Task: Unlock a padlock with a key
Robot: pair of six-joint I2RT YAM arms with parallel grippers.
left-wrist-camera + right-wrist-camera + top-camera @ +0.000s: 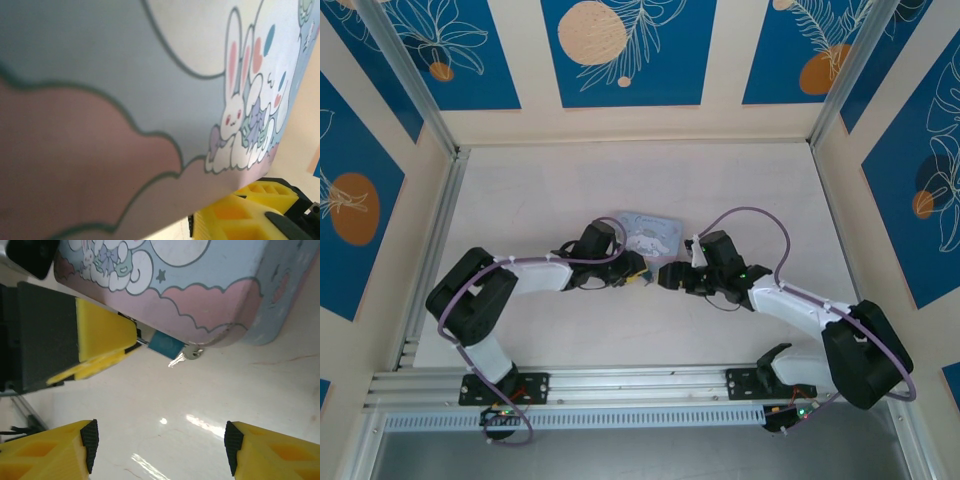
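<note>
A small blue padlock (166, 344) hangs close under the edge of the light-blue cartoon tin (200, 285). A thin shackle runs from it into the yellow fingertips (105, 330) of my left gripper (638, 278), which are partly open. A tiny silvery key (183, 358) touches the padlock's right end, blade pointing down-left; I cannot tell whether it sits in the keyhole. My right gripper (160, 445) is open wide just short of the padlock, nothing between its fingers (90, 445). From above, the right gripper (670, 275) faces the left one.
The tin (650, 235) lies flat on the pale table (620, 180) just behind both grippers. In the left wrist view the tin's lid (125, 100) is very near, with one yellow finger (240, 215) below it. Patterned walls and aluminium rails (430, 260) enclose the table.
</note>
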